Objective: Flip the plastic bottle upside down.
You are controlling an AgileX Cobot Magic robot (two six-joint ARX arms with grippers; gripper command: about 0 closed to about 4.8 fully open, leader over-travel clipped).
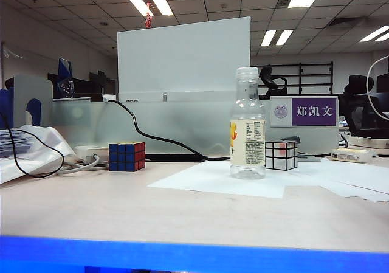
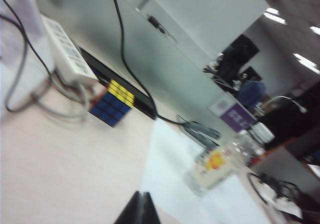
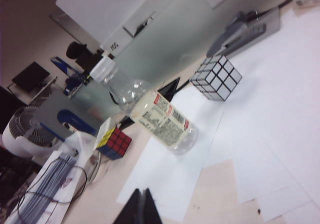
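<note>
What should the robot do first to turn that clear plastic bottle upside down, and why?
Probably open the right hand and reach toward the clear plastic bottle with the white cap. The bottle stands upright and untouched on white paper. Both hands, the left hand too, are shut and well short of it, neither showing in the exterior view.

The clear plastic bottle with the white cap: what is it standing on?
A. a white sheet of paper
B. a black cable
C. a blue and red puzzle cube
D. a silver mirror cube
A. The clear plastic bottle with the white cap stands upright, cap on top, on a white sheet of paper lying on the table, with the cubes off to each side.
</note>
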